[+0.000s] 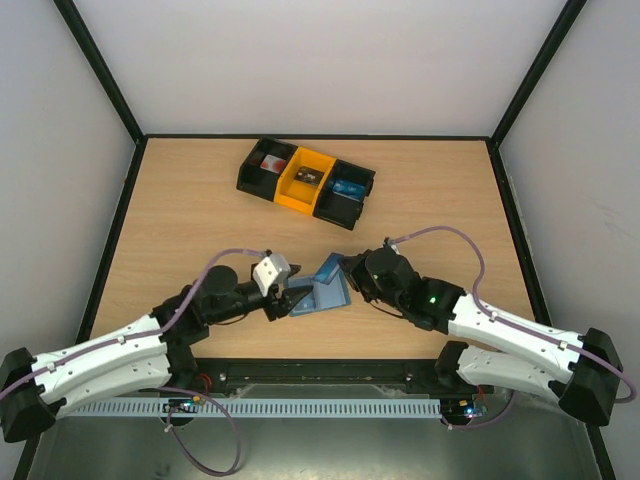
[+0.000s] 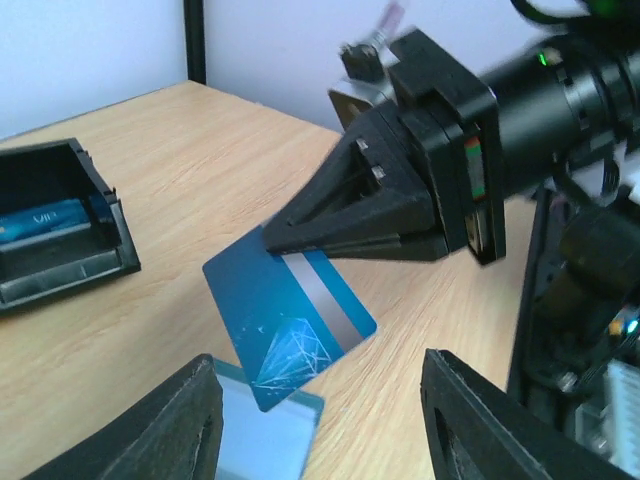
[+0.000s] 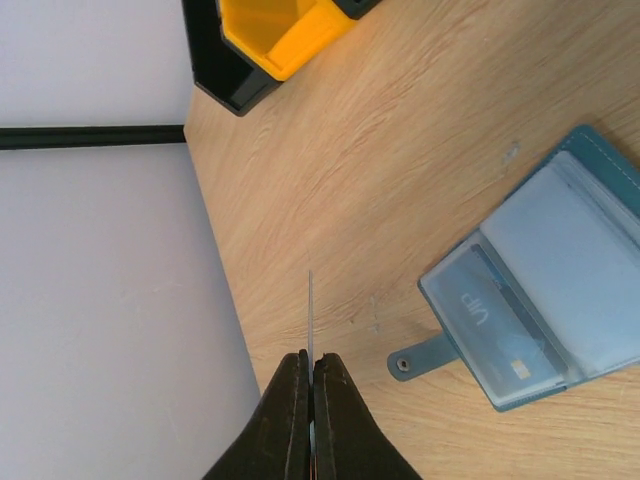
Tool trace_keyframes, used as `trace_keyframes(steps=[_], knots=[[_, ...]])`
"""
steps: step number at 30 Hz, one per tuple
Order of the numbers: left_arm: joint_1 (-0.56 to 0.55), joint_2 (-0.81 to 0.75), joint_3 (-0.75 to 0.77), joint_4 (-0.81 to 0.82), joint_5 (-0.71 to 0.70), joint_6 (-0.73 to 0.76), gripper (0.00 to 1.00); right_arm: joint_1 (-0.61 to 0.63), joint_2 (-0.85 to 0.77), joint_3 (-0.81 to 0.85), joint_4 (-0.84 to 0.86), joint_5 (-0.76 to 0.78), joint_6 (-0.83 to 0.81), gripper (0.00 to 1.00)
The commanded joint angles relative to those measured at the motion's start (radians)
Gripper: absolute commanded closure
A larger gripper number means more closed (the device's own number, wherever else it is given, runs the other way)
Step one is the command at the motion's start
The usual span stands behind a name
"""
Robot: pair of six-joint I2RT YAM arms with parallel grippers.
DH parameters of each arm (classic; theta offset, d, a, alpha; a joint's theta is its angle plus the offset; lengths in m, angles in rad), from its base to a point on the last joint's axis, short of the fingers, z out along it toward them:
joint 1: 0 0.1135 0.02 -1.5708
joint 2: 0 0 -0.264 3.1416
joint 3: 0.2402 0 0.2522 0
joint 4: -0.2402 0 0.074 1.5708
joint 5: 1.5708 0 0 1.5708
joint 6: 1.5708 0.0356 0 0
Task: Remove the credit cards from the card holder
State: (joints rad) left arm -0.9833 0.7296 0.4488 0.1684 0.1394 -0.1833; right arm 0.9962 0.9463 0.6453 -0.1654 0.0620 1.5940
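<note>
The card holder (image 1: 325, 296) lies open on the table between my two grippers, slate-blue with clear pockets and a small side tab (image 3: 420, 358). One pocket shows a pale card marked VIP (image 3: 500, 320). My right gripper (image 1: 347, 266) is shut on the edge of a teal credit card (image 2: 288, 320) that bears a diamond print and a grey stripe. That card hangs tilted well above the holder and shows edge-on (image 3: 310, 305) in the right wrist view. My left gripper (image 2: 320, 425) stands open over the holder's near corner (image 2: 265, 440), with nothing between its fingers.
A row of black and yellow tray bins (image 1: 305, 180) stands at the back centre of the table; one black bin (image 2: 60, 240) holds a brighter blue item. Black frame rails run along the table edges. Both arms are raised well above the table near the front edge.
</note>
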Motion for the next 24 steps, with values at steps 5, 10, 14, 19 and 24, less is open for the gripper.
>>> trace_keyframes(steps=[5, 10, 14, 19, 24], knots=[[-0.148, 0.108, 0.02, -0.036, -0.24, 0.386, 0.4, 0.004, 0.03, 0.034, -0.07, -0.02, 0.082, 0.98], [-0.225, 0.177, 0.033, -0.01, -0.328, 0.497, 0.38, 0.004, 0.022, 0.005, -0.026, -0.051, 0.113, 0.98], [-0.235, 0.204, 0.029, 0.032, -0.383, 0.516, 0.39, 0.004, 0.022, 0.003, -0.012, -0.074, 0.102, 0.98], [-0.242, 0.198, 0.011, 0.097, -0.427, 0.524, 0.44, 0.004, 0.027, -0.006, 0.022, -0.108, 0.09, 0.98], [-0.251, 0.186, -0.008, 0.135, -0.455, 0.54, 0.48, 0.004, 0.036, -0.007, 0.029, -0.131, 0.085, 0.98]])
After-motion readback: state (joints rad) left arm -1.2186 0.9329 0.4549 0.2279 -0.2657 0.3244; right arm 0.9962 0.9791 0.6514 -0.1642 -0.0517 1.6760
